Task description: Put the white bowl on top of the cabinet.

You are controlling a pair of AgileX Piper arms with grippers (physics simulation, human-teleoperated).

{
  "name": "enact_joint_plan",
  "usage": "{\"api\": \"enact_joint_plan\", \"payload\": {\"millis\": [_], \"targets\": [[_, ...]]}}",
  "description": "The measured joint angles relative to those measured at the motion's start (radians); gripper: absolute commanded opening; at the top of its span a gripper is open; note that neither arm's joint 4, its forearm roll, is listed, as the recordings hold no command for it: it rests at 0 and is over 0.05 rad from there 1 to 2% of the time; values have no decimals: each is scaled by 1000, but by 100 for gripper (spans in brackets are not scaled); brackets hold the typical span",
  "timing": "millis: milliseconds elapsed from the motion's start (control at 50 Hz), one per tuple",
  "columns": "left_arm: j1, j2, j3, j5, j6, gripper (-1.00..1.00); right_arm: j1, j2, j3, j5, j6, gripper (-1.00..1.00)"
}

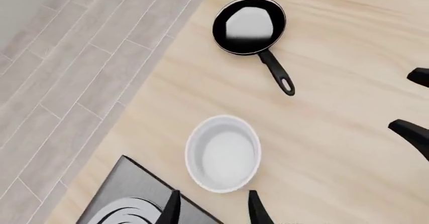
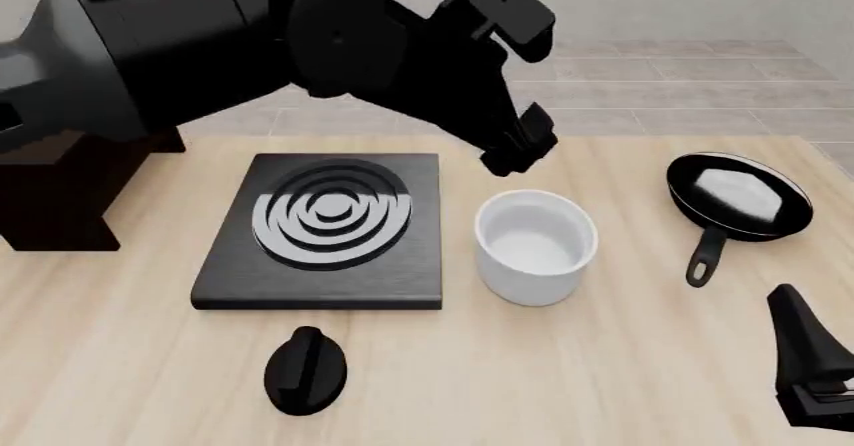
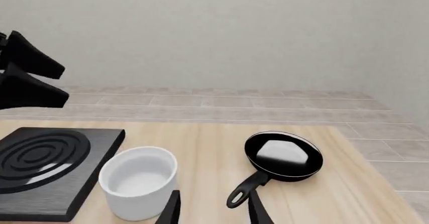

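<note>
The white bowl [image 2: 535,243] stands upright on the table just right of the stove plate; it also shows in the left wrist view [image 1: 223,152] and the right wrist view [image 3: 138,181]. My left gripper [image 2: 519,145] hangs open and empty above the bowl's far rim, apart from it; its fingers frame the bowl in the left wrist view [image 1: 213,211]. My right gripper [image 2: 810,369] is open and empty low at the front right, its fingers showing in the right wrist view [image 3: 213,211]. The dark cabinet [image 2: 54,202] stands at the far left, mostly hidden behind my left arm.
A black stove plate with grey rings [image 2: 326,228] lies left of the bowl. A black knob [image 2: 306,368] lies in front of it. A black frying pan [image 2: 738,197] sits at the right, handle toward the front. The table's far edge drops to tiled floor.
</note>
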Motion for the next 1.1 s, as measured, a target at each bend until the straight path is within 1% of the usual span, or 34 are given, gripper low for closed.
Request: {"api": "enact_joint_plan", "payload": {"millis": [180,540,840,980,1100], "targets": [[-40,57,-2,9,5,100,0,0,-1,1,0,100],[-82,176,47,-21,58,100,0,0,-1,1,0,100],[-95,267,72,-62,110,100,0,0,1,-1,0,100],[-91,309,59,-69,139,100,0,0,3,-3,0,100],[-73,347,20,-55,171,100,0,0,3,-3,0,100]]}}
